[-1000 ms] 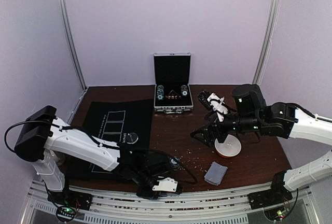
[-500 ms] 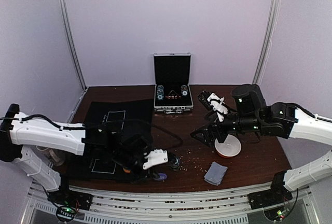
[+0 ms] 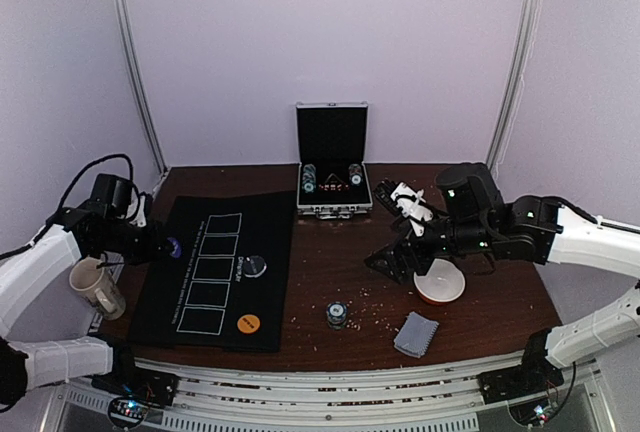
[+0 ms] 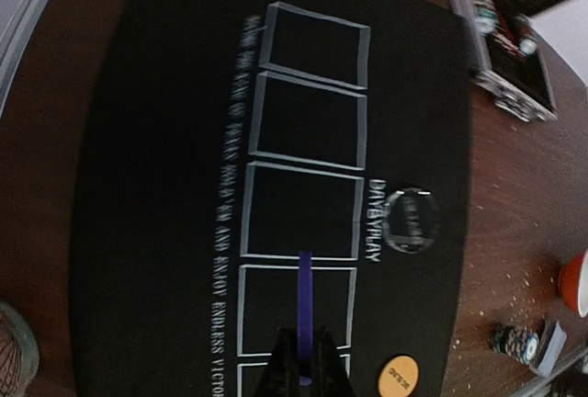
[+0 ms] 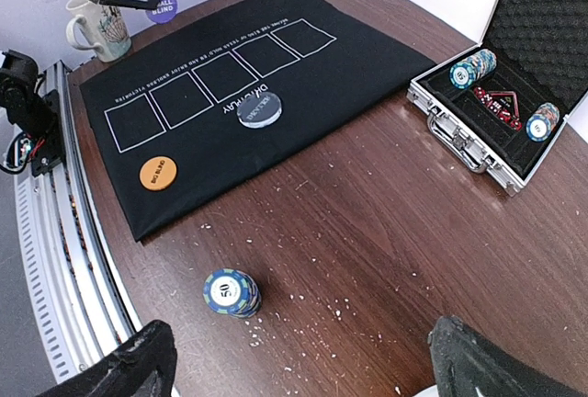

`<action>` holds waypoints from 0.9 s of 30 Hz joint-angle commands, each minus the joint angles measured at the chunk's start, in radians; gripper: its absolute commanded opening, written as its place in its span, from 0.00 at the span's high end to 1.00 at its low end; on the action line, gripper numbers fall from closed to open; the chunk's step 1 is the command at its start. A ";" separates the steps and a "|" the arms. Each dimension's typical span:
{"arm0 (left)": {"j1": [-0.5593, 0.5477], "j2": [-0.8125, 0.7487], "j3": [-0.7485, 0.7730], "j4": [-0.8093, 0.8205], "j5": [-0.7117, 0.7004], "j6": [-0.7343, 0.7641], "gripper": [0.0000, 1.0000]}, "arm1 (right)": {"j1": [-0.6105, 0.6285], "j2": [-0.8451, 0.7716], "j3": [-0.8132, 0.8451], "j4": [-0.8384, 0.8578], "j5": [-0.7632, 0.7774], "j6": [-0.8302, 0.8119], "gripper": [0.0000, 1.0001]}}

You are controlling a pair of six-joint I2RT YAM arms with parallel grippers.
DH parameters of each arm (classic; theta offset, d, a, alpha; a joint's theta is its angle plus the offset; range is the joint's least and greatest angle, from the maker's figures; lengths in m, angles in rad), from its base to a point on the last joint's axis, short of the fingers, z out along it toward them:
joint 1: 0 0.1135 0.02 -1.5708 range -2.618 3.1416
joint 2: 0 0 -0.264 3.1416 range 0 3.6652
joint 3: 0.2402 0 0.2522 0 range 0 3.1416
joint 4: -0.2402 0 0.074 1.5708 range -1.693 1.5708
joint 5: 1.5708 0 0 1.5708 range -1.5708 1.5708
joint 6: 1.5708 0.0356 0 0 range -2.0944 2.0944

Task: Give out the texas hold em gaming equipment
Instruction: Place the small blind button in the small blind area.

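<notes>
Purple button [image 3: 175,247] is pinched in the left claw [image 3: 166,247] over the left edge of the black mat [image 3: 215,292] in the top view; the right claw [image 3: 398,262] hangs spread beside the white bowl [image 3: 440,300]. Left wrist: fingers [image 4: 283,379] clamp that button edge-on over the mat. Right wrist: fingers stand wide apart above the tabletop [image 5: 367,232], where a chip stack [image 5: 231,292] stands.
</notes>
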 commanded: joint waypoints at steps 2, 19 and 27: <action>0.245 -0.002 -0.142 0.002 0.137 -0.111 1.00 | -0.013 0.027 0.032 -0.008 -0.016 -0.049 0.01; 0.360 0.192 -0.231 0.251 0.066 -0.111 1.00 | -0.040 0.044 0.026 -0.021 -0.034 -0.091 0.01; 0.367 0.199 -0.246 0.222 0.012 -0.085 0.78 | -0.045 0.055 0.034 -0.033 -0.046 -0.099 0.01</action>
